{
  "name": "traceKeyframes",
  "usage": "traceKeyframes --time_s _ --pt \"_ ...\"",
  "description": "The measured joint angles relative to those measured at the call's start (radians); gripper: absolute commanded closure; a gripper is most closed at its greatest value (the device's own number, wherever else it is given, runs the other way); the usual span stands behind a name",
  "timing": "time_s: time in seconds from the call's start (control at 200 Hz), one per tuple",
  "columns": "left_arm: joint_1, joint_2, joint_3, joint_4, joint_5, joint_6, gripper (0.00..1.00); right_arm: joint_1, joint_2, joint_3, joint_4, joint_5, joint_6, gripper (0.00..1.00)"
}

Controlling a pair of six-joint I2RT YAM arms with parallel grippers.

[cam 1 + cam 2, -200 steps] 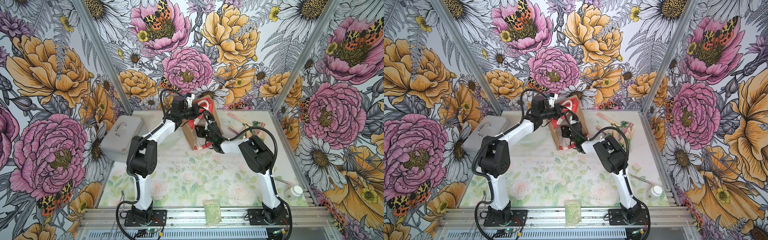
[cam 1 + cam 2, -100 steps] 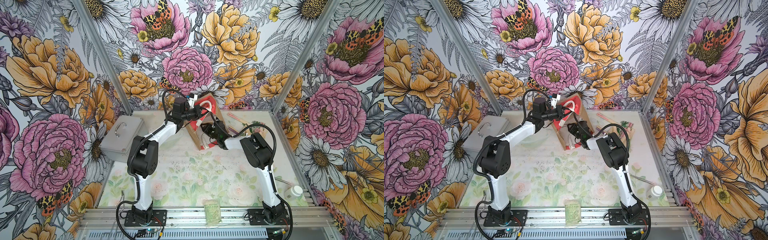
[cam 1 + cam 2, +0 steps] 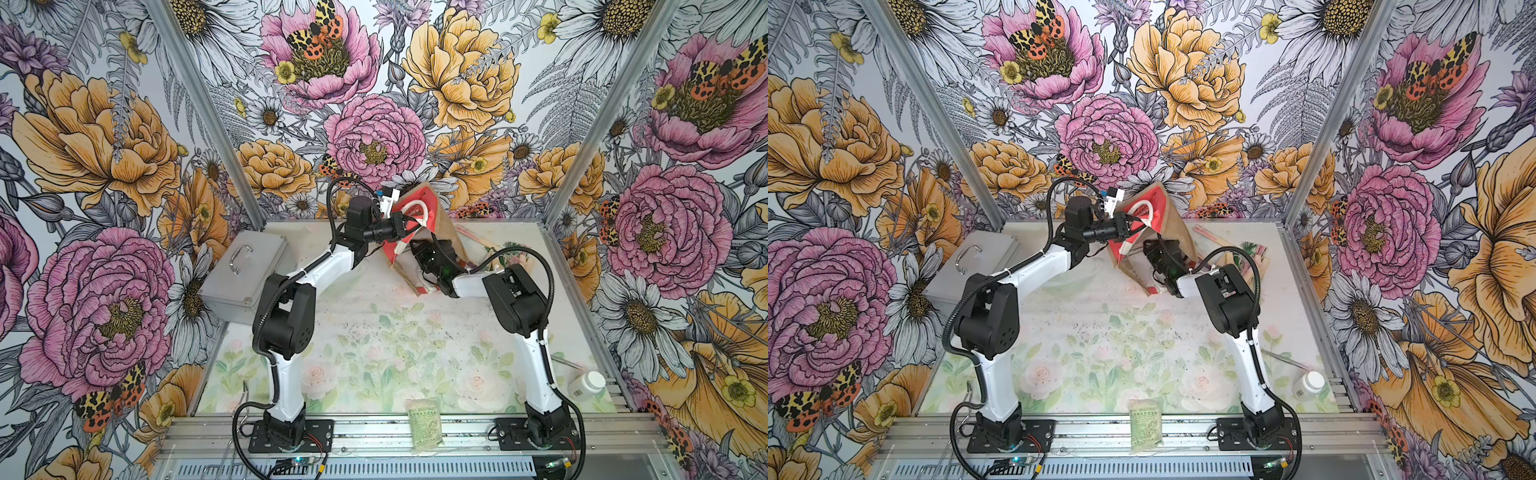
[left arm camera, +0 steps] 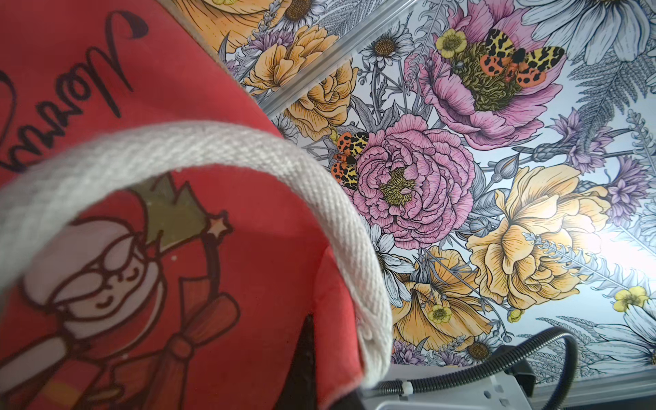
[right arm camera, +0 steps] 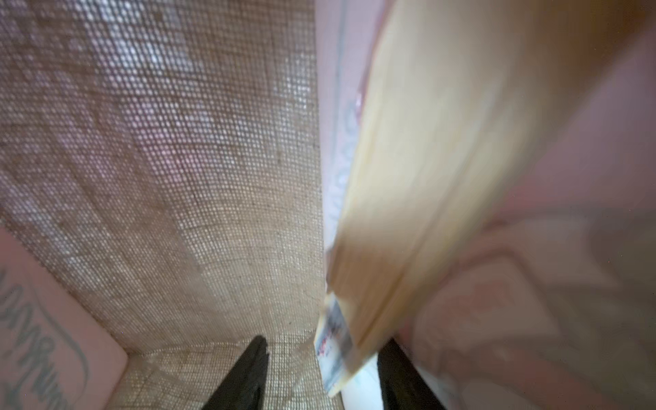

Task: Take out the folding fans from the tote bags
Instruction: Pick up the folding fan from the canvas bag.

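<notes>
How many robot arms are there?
2. The left arm stretches to the tote bag at the back of the table, by its white handle. The right arm pokes into the bag's open mouth. None looks hidden.

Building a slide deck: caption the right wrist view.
Inside the burlap tote bag, the right tool stands open around the end of a pale folding fan.
</notes>
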Motion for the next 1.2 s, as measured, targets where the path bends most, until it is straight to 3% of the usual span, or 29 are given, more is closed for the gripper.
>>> traceKeyframes --time_s 0.25,0.6,1.001,1.201 --pt "-0.034 -0.015 -0.021 0.006 0.087 0.024 1.00 -0.022 0.002 -0.048 0.174 0.105 0.032 0.43" --pt "-0.060 -0.043 -0.020 0.015 0.217 0.053 1.00 -0.031 0.038 -0.048 0.470 0.203 -0.029 0.45" --pt "-0.090 -0.043 -0.020 0.016 0.303 0.056 1.00 -0.030 0.091 -0.046 0.655 0.249 -0.027 0.80" --pt "-0.077 -0.043 -0.016 0.025 0.302 0.040 1.00 -0.032 0.108 -0.017 0.699 0.201 -0.043 0.94"
